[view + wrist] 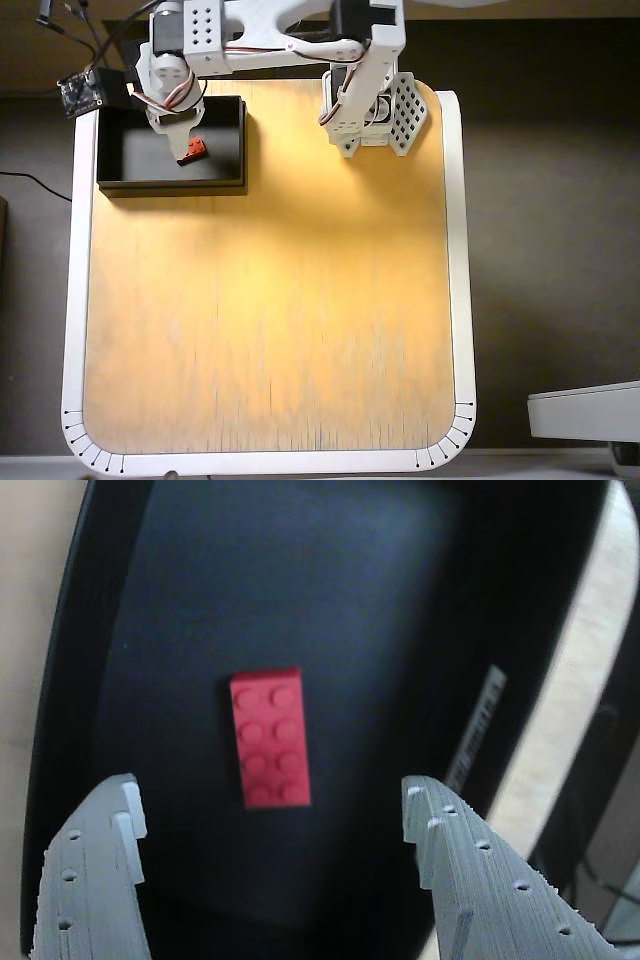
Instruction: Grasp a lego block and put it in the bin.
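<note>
The red lego block (270, 737) lies flat, studs up, on the dark floor of the black bin (340, 590). In the wrist view my gripper (270, 792) hovers over it, open, its two white fingers well apart on either side of the block and not touching it. The overhead view shows the bin (128, 150) at the table's top left corner. There the gripper (186, 143) points down into it, and part of the lego block (196, 150) shows just beside the fingers.
A white label (476, 730) sits on the bin's right rim in the wrist view. The arm's base (372, 115) stands at the table's top edge, right of the bin. A small circuit board (84, 92) with wires lies beyond the bin's top left corner.
</note>
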Tool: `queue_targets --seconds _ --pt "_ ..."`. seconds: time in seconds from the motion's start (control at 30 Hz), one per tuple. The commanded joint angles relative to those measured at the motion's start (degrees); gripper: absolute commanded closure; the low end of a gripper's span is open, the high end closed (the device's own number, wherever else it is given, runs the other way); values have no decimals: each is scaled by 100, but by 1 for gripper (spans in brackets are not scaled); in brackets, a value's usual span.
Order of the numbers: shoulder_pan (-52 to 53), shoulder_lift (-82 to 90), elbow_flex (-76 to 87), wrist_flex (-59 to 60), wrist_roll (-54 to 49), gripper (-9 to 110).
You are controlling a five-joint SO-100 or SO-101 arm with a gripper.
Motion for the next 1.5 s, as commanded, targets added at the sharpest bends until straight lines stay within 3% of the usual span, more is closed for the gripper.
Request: queue_targets --seconds 0.0,0.2,0.37,0.57,0.87,1.0,1.47 --pt "79 905 -79 316 -53 66" --pt "-88 1239 -79 545 97 53" --pt "-914 1318 -79 510 -290 51" --pt "-2663 1635 -88 246 -1380 59" --pt "-5098 2057 -88 -633 -2479 93" --pt "-5906 2241 -79 -633 -2646 101" --pt "-8007 2777 35 -633 -2294 101"
